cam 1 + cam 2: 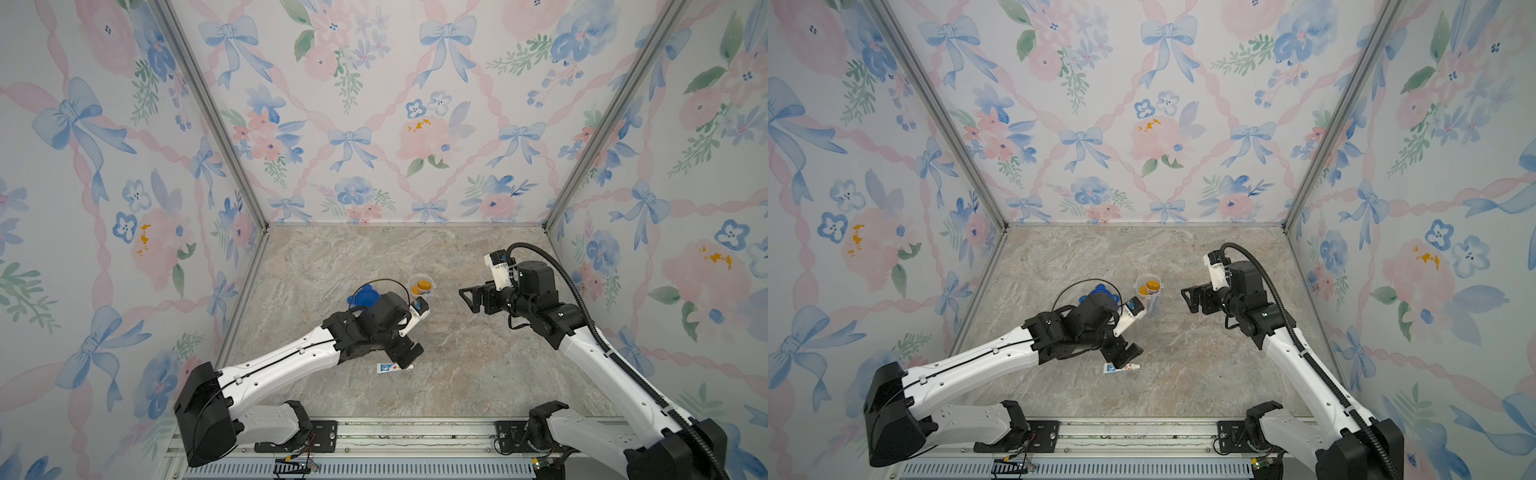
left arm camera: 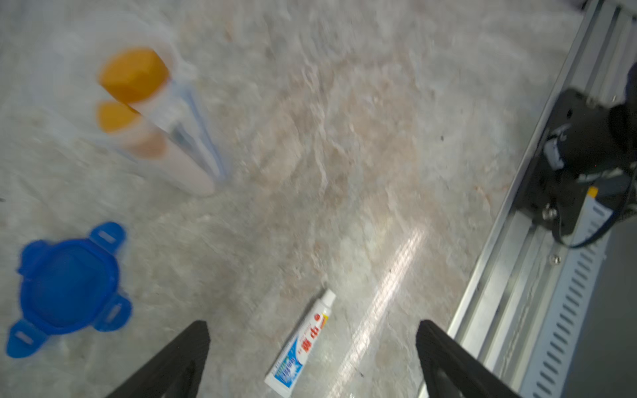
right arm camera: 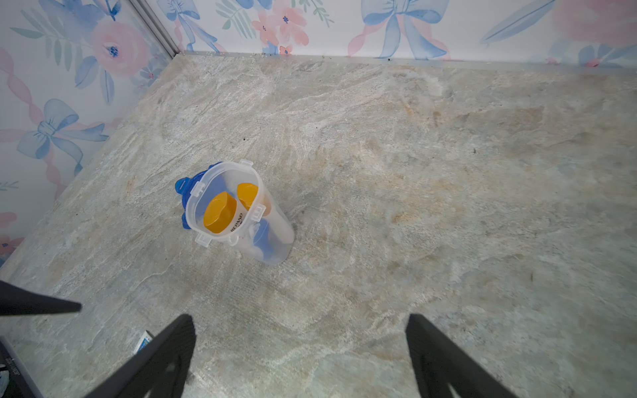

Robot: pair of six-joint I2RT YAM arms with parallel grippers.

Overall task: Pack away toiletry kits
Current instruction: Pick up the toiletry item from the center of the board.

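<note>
A white toothpaste tube point(image 1: 388, 368) point(image 1: 1121, 368) point(image 2: 303, 341) with blue-red print lies flat on the stone tabletop near the front. My left gripper point(image 1: 405, 355) point(image 2: 313, 327) hovers well above it, open, the tube lying below the spread fingers untouched. The clear cup point(image 3: 279, 237) point(image 1: 431, 284) point(image 1: 1154, 307) stands mid-table, holding a yellow-capped bottle point(image 3: 220, 213) and a slim yellow-capped tube point(image 3: 247, 194). To the cup's right my right gripper point(image 1: 467, 297) point(image 3: 300, 318) stays open and empty, pointing at it.
A round blue lid point(image 1: 363, 296) point(image 1: 1100, 291) point(image 2: 69, 286) with tabs lies flat left of the cup, partly under my left arm. Floral walls enclose three sides. A metal rail point(image 2: 517, 275) runs along the front edge.
</note>
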